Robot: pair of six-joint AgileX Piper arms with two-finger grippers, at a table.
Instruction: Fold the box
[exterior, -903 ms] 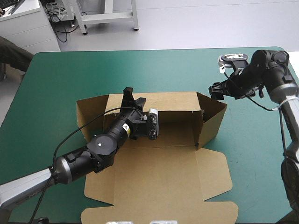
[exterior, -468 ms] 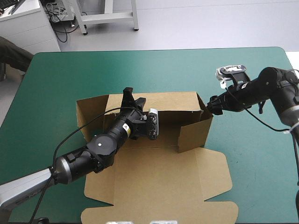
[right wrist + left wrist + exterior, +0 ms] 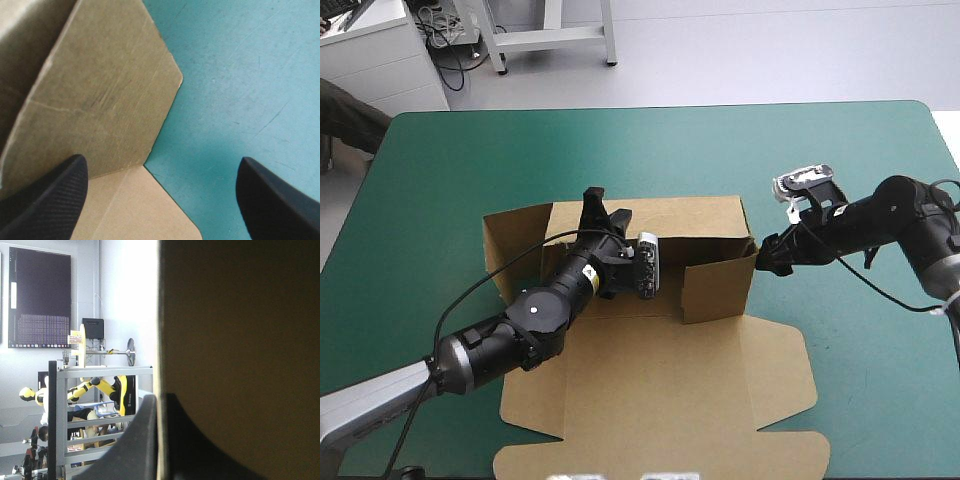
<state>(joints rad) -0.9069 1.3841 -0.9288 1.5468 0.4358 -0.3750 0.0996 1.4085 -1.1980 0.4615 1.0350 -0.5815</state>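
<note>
Box [image 3: 660, 400] lies near the middle of the teal-green cover [image 3: 720, 150], somewhat toward the near edge. It is brown board, mostly flat, with its far wall [image 3: 670, 215] standing upright along the far side of the sheet. In the high view I read a short right flap [image 3: 718, 288] at the wall's right end turned inward, standing across the floor nearly parallel to the wall. The left flap [image 3: 512, 245] at the other end leans outward, not tucked. The wide near panel [image 3: 620, 440] with its cut tabs lies flat on the cover. Left gripper [image 3: 603, 212] reaches over the sheet from the near left and sits at the top edge of the far wall, left of its middle. My left wrist view shows the board's edge running between its black fingers [image 3: 135, 440], which are all but together — clamped on the wall. Right gripper [image 3: 767, 250] comes in from the right, low, with its tip at the outer right corner where wall and flap meet; I cannot tell whether it touches. In the right wrist view its fingers [image 3: 55, 195] stand wide apart with nothing held — one over brown board, the other over bare cover, a clipped-corner flap standing just ahead.
</note>
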